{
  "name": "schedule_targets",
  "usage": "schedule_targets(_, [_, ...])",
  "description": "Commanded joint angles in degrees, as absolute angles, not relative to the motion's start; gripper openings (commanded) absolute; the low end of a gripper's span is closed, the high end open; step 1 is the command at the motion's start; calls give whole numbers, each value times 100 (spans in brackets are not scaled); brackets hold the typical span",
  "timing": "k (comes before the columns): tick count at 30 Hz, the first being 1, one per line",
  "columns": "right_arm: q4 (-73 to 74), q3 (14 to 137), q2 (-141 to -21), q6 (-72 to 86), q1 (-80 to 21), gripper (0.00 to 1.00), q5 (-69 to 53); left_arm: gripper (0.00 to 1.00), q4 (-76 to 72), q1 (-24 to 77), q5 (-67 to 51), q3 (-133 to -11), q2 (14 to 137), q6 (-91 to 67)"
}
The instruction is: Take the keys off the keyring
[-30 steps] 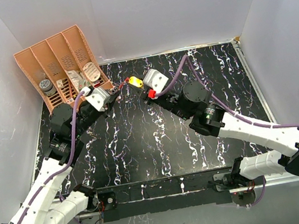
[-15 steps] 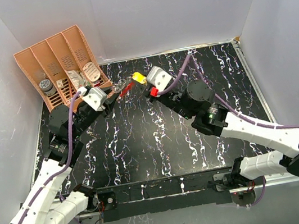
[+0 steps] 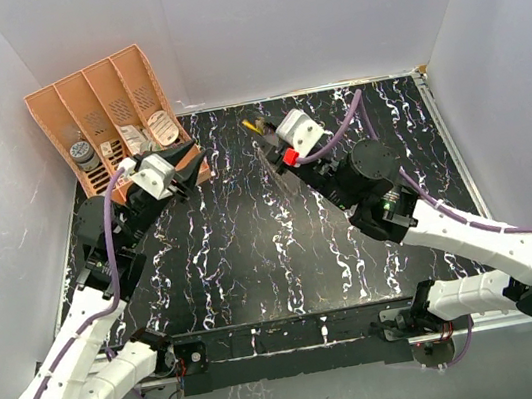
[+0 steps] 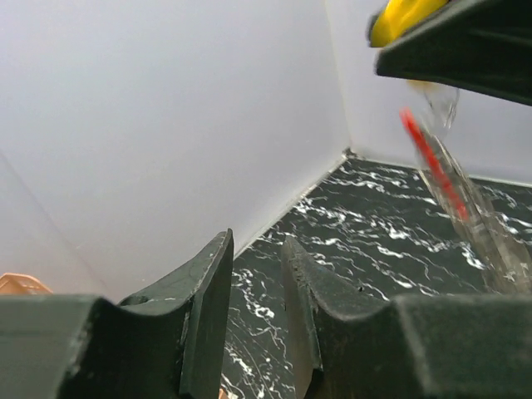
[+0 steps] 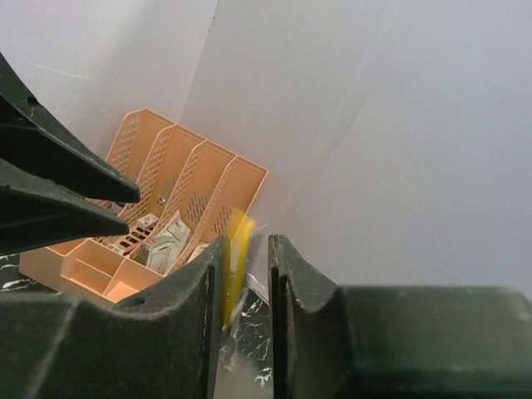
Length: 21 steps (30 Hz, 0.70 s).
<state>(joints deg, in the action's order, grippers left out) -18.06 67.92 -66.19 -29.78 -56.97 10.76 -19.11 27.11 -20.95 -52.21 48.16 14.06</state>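
Observation:
My right gripper (image 3: 261, 131) is raised over the far middle of the table and is shut on the yellow key (image 3: 251, 126). In the right wrist view the yellow key (image 5: 236, 249) lies edge-on against the left jaw of the right gripper (image 5: 247, 243). In the left wrist view the red key (image 4: 432, 162) and a blurred silvery piece hang below the yellow key (image 4: 401, 18). The keyring itself is too fine to make out. My left gripper (image 3: 197, 160) is to the left of the bunch, apart from it. In its own view the left gripper (image 4: 256, 243) is open with nothing between its fingers.
An orange slotted organizer (image 3: 93, 100) holding small packets and a jar stands at the back left, just behind the left gripper; the organizer (image 5: 187, 187) also shows in the right wrist view. White walls enclose the black marbled table (image 3: 254, 252) on three sides.
The left gripper let go of the red end and drew back left. The right gripper moved right and farther back with the yellow key; the bunch now hangs from it, swinging.

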Motion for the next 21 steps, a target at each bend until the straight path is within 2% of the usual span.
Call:
schedule_targets(1, [-2024,7187,-6460,-3036,-5686,0,999,28,-2790,2689,-1453,-5112,4844,1222])
schedule_targets(6, [-1882,7235,-6453,-2953,-5686,0,805,32,-3548,2689,-1123,-5002,5126,1041])
schedule_targets(11, [-1679,7327,-6498,-2899,-5686,0,733,31,-3628,2689,-1236,-5112,5542,891])
schedule_targets(14, [-1732,7146,-6427,-2729,-5687,0,1100,30,-3458,2689,-1030,-5066,5693,695])
schedule_targets(17, [-2333,6485,-6281,-2545,-5687,0,1972,28,-3665,2689,-810,-4732,5749,420])
schedule_targets(18, [-2283,6388,-6270,-2526,-5684,8,2283,28,-3630,2692,-757,-4651,5750,419])
schedule_targets(19, [-2202,6327,-6291,-2493,-5686,46,2589,28,-3542,2690,-723,-4641,5748,418])
schedule_targets(20, [-2084,6313,-6341,-2441,-5686,77,2940,27,-3428,2689,-657,-4653,5751,450])
schedule_targets(21, [-1949,6329,-6397,-2428,-5680,88,3219,26,-3319,2689,-591,-4656,5748,477])
